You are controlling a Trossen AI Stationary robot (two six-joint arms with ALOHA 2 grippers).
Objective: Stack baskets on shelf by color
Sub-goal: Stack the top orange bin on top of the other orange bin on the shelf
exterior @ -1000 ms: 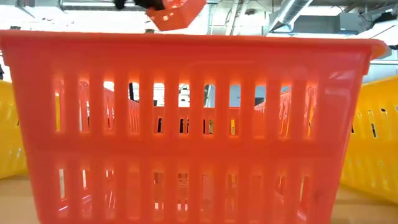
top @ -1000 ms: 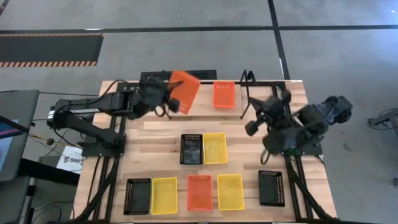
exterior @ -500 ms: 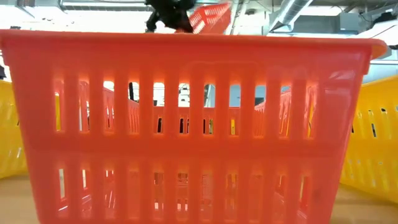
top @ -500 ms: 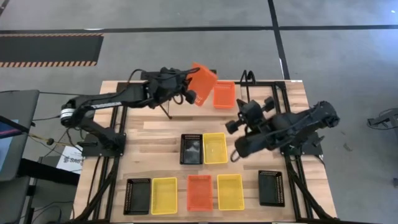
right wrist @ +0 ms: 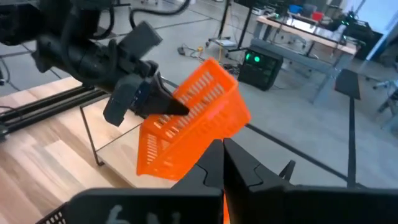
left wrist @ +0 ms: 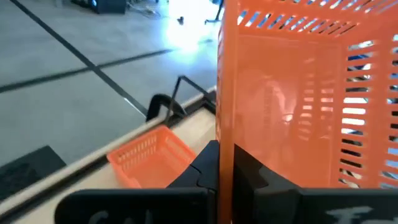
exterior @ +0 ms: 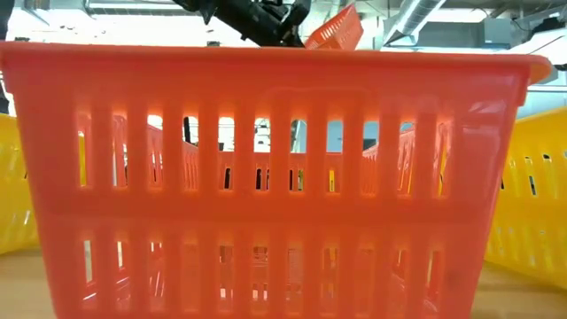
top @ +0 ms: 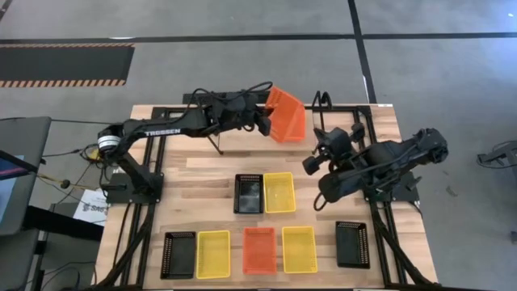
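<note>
While the left claw (top: 263, 123) pinches its rim, the tilted red basket (top: 285, 114) hangs seemingly just above the shelf (top: 321, 109).

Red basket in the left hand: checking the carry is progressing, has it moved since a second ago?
Yes. The held red basket has travelled rightward in the high view, now above the shelf.
</note>
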